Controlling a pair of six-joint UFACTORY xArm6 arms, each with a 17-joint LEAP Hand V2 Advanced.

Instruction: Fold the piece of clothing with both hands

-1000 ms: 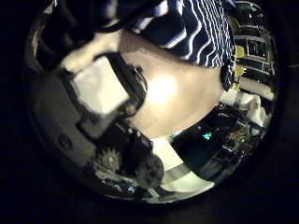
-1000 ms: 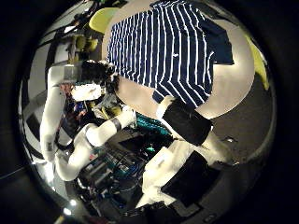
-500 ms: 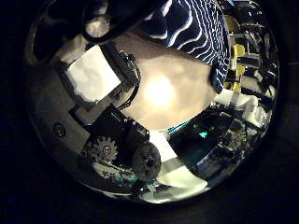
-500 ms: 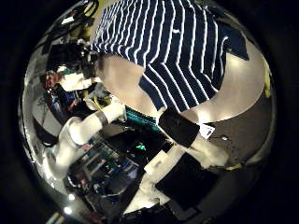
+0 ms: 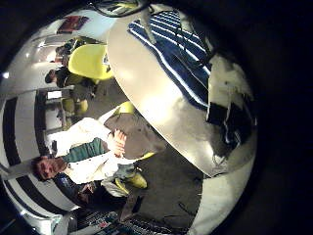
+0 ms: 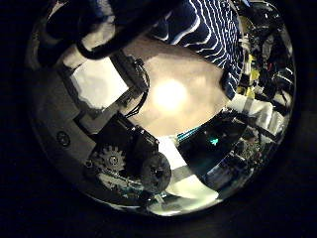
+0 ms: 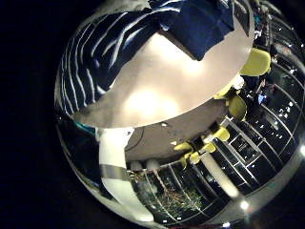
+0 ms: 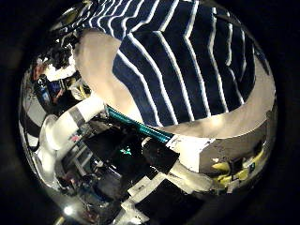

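Closer now than a second ago, my right palm hangs low over one striped shirt (image 8: 178,66) lying on the round table (image 8: 98,66) (a single garment, one table). My left hand (image 6: 109,94) sits at the shirt's edge, fingers curled. Whether my right hand (image 8: 187,155) is spread or closed, I cannot tell.

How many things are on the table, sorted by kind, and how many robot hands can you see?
Striped clothing lying on the table: 1
Robot hands in view, the left hand and the right hand: 2
Total: 3
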